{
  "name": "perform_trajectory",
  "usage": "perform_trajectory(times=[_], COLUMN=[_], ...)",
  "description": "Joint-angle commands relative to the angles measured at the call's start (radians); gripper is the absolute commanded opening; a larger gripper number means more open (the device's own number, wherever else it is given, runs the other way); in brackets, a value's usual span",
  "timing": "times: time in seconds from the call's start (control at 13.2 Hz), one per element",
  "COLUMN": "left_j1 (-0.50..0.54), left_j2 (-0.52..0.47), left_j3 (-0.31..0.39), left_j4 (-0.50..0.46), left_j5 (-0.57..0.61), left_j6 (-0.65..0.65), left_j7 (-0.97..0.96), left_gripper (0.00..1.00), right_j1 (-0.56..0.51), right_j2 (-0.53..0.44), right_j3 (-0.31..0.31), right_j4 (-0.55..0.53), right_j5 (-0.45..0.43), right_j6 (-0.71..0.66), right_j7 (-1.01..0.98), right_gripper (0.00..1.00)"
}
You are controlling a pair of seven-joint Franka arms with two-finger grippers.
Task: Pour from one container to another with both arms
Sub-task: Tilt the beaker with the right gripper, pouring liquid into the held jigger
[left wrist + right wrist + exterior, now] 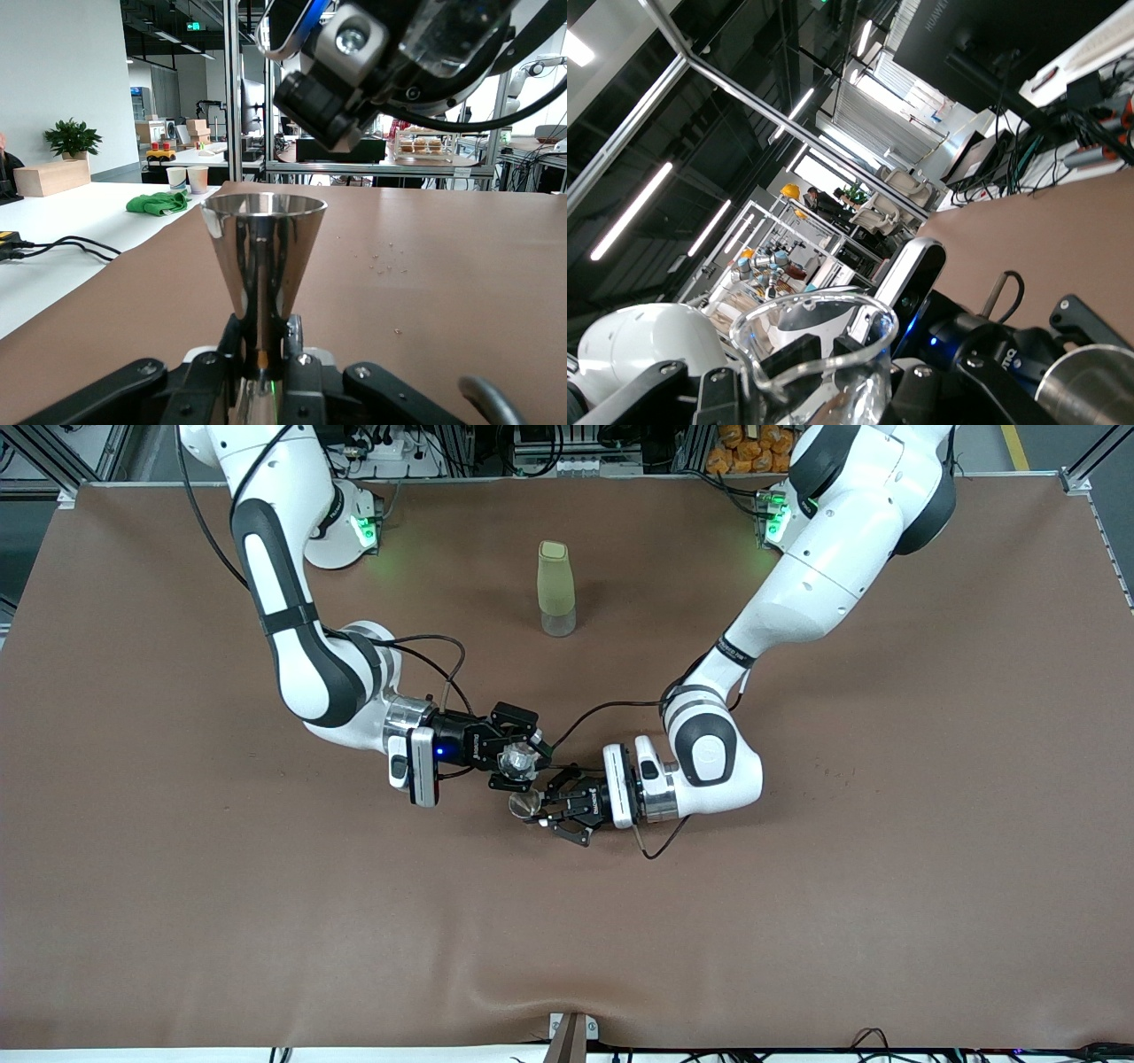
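My right gripper [514, 763] is shut on a clear glass beaker [517, 759] and holds it tilted above the middle of the table. In the right wrist view the beaker [815, 359] fills the space between the black pads [793, 354]. My left gripper [547, 808] is shut on the narrow waist of a shiny metal cone cup [525, 804]. The cup [263, 252] stands upright with its mouth up, just below and beside the beaker [452, 35]. The right gripper [354, 71] hangs above it. I cannot tell what the beaker holds.
An olive-green bottle [556, 589] with a clear base stands upright on the brown table [797, 921], farther from the front camera than both grippers. A few tiny specks [390, 258] lie on the cloth near the cup.
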Motion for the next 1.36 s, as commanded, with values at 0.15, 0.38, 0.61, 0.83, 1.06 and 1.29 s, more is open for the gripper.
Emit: perform_trajectory(times=[0.15,0.38,0.61,0.83,1.06,1.29], left_j1=[-0.005,-0.004,-0.005,-0.005,-0.004,-0.002], left_j2=[-0.002,-0.002,-0.002,-0.004,-0.004,-0.007], left_j3=[-0.001,-0.001,-0.001,-0.004,-0.006,-0.006], left_j4=[0.006,0.004,0.004,0.004,0.004,0.001], left_j5=[-0.036,-0.039,-0.041,-0.042,-0.054,-0.054], left_j6=[0.011,0.009,0.008,0.008,0.008,0.006], left_j7=[0.026,0.05,0.052,0.069,0.079,0.081], left_gripper=[0.0,0.0,0.0,0.0,0.0,0.0], right_j1=[-0.002,0.0,-0.002,0.003,0.004,0.006], right_j2=[-0.031,-0.026,-0.025,-0.022,-0.016,-0.009], right_j3=[0.011,0.011,0.009,0.009,0.011,0.009], right_j4=[-0.023,-0.023,-0.021,-0.01,0.0,0.008], right_j5=[0.01,0.01,0.008,0.008,0.008,0.008], right_j6=[-0.001,-0.001,0.001,0.001,0.001,0.001], right_j7=[0.116,0.167,0.218,0.265,0.301,0.359], right_gripper=[0.0,0.0,0.0,0.0,0.0,0.0])
